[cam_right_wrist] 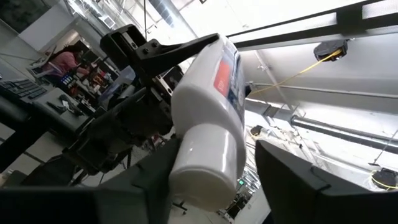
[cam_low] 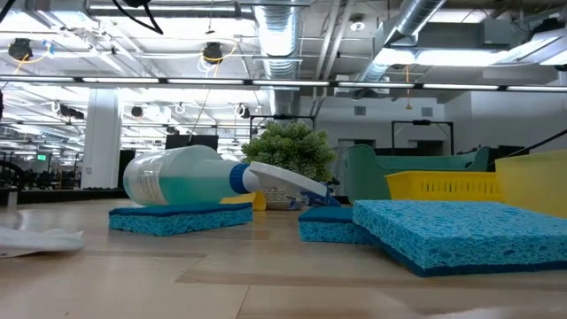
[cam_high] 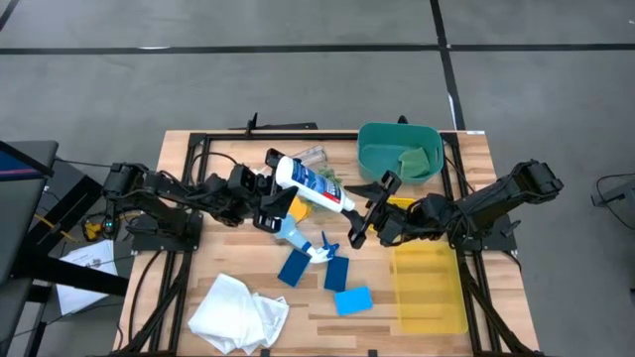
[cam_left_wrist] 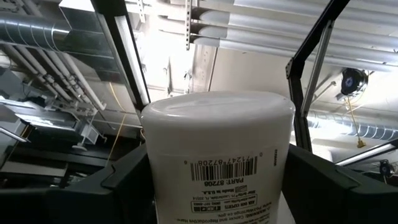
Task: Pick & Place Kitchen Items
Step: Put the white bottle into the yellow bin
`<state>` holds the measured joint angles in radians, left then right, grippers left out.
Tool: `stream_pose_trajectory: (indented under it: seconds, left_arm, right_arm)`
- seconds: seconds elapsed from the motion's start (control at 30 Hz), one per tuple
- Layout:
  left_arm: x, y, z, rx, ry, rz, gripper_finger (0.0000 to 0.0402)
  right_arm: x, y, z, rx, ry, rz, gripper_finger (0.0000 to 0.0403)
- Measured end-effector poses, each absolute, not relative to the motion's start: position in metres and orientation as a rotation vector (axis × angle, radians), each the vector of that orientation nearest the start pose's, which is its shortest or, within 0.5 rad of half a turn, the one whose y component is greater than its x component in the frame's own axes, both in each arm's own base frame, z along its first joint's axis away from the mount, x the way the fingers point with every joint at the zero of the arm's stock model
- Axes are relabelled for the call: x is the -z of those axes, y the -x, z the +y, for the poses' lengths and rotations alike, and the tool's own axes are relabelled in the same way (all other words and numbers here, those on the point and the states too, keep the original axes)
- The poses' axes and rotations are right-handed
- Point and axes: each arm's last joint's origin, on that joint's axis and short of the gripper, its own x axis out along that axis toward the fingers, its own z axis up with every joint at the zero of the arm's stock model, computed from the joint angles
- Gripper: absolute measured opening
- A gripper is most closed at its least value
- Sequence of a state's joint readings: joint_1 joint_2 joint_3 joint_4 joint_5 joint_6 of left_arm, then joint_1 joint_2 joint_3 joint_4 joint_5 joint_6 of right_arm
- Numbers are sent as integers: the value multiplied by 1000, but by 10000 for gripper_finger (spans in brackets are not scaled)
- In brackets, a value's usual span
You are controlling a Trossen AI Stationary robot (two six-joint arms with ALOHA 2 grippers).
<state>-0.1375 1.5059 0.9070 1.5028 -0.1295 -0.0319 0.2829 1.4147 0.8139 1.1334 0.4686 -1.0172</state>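
A white bottle (cam_high: 316, 188) with a blue label hangs slanting above the table's middle, between both arms. My left gripper (cam_high: 273, 188) is shut on its left end. My right gripper (cam_high: 365, 210) stands open around its other, rounded end (cam_right_wrist: 205, 168). Below them lies a clear spray bottle (cam_low: 190, 182) with a blue trigger, on its side, resting on a blue sponge (cam_low: 177, 217). Two more blue sponges (cam_high: 335, 273) (cam_high: 352, 299) lie flat nearby. A white cloth (cam_high: 238, 312) is crumpled at the near left. A clear cup (cam_high: 310, 156) lies at the far middle. My left gripper pinches the white bottle's round body (cam_left_wrist: 217, 155) between its two fingers (cam_left_wrist: 121, 183), one on each side. The fingers lie along the bottle and slant upward. The bottle is lifted clear of the table. My right gripper has one finger (cam_right_wrist: 146, 180) close against the bottle's rounded end, and a gap shows at the other finger (cam_right_wrist: 298, 180); whether it touches, I cannot tell.
A teal bin (cam_high: 400, 151) holding a green sponge (cam_high: 417, 159) stands at the far right. A yellow bin (cam_high: 429, 288) stands at the near right. A green plant ball (cam_low: 288, 151) sits behind the spray bottle, and a yellow sponge (cam_high: 298, 208) lies under the held bottle.
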Motion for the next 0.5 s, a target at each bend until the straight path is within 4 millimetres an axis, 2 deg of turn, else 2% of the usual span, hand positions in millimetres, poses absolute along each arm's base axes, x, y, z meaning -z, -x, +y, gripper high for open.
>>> stream_pose_trajectory:
  seconds: [0.2, 0.3, 0.4, 0.5]
  left_arm:
    - [-354, -296, -37, 17, 147, -900, 280]
    - [-354, -296, -37, 18, 146, -900, 280]
    - [-354, -296, -37, 19, 146, -899, 281]
    - [-354, -296, -37, 28, 149, -896, 281]
  right_arm:
    - [-325, -286, 70, 427, 793, -360, 130]
    - [-325, -286, 70, 427, 790, -361, 110]
    - [-325, -286, 70, 424, 791, -359, 113]
    - [-325, -286, 73, 411, 792, -361, 147]
